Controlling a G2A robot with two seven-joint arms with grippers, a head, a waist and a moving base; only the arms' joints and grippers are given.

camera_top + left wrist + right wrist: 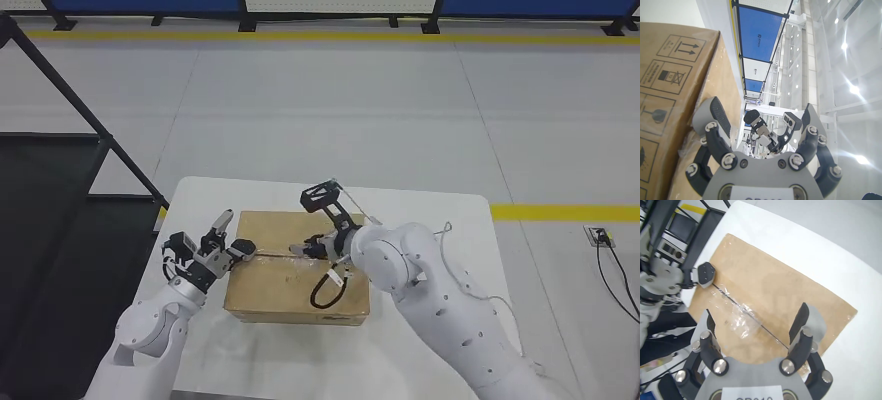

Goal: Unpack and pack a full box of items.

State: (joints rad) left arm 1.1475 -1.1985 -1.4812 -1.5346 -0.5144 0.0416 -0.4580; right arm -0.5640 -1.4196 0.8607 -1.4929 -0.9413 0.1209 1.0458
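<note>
The box [275, 290] sat shut on the white tabletop [430, 215], nearer the tabletop's left side than its right. A dark seam [770, 333] ran along its top from end to end. Clear tape [743, 321] lay over that seam, flat and shiny toward the left end and wrinkled into a loose, crumpled patch about midway.

My left claw [762, 104] was at the box's left end, released and grasping nothing, with its jaws spread wide. 1 finger [719, 113] rested against the top edge of the box, right where the seam reached that end. The other finger stood apart from the cardboard in open air. The printed side wall of the box rose just beside that claw.

My right claw [756, 309] hung above the top of the box, tilted down at it. It was released too, its 2 jaws wide apart and closed on nothing. The seam and the crumpled tape lay below the gap between them. I could not tell whether either jaw touched the cardboard.
</note>
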